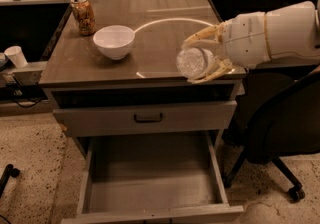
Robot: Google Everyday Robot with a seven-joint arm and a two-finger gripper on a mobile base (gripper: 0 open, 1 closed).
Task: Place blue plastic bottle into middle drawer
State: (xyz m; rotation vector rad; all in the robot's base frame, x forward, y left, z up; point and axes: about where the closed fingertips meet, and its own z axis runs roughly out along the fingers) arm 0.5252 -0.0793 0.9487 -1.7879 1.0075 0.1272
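My gripper (196, 61) is shut on the blue plastic bottle (190, 62), a clear pale bottle held on its side with its round base toward the camera. One tan finger (200, 36) lies over it and the other under it. The bottle hangs above the front right edge of the cabinet top (150, 33). The middle drawer (152, 185) stands pulled out below, a wide grey box with a bare floor. It lies lower than the bottle and toward the front left of it.
A white bowl (114, 41) and a brown patterned can (83, 15) stand on the left of the cabinet top. A closed drawer front with a black handle (148, 117) is above the open drawer. A black office chair (285, 138) stands at the right. A white cup (16, 56) sits at far left.
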